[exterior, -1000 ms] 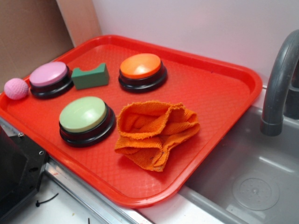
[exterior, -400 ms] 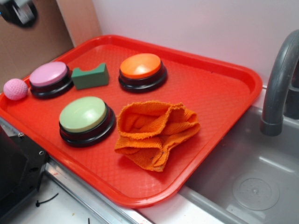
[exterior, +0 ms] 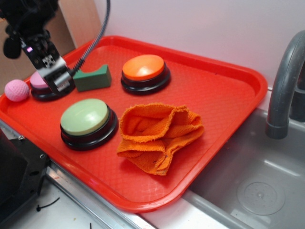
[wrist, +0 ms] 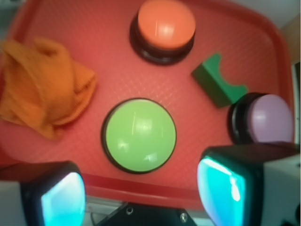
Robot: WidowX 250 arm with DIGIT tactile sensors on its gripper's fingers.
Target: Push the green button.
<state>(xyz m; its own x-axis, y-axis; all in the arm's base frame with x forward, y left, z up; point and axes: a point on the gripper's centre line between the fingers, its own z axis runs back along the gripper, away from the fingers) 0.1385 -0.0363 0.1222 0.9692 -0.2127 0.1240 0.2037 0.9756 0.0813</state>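
The green button (exterior: 85, 117) is a pale-green dome on a black base at the front left of the red tray (exterior: 214, 90). In the wrist view the green button (wrist: 139, 134) lies ahead of my fingertips and between them, well below. My gripper (exterior: 56, 78) hangs at the tray's left side, over the pink-topped button (exterior: 38, 82), behind and left of the green button. Seen from the wrist, my gripper (wrist: 141, 193) is open, its two fingers wide apart with nothing between them.
An orange button (exterior: 143, 67) and a dark green notched block (exterior: 93, 78) sit at the back of the tray. A crumpled orange cloth (exterior: 157, 133) lies right of the green button. A pink ball (exterior: 16, 90) rests off the left rim. A faucet (exterior: 286, 81) and sink (exterior: 257, 181) are at the right.
My gripper has come in from the upper left corner and down over the pink-topped button, partly hiding it. The objects on the tray have not moved.
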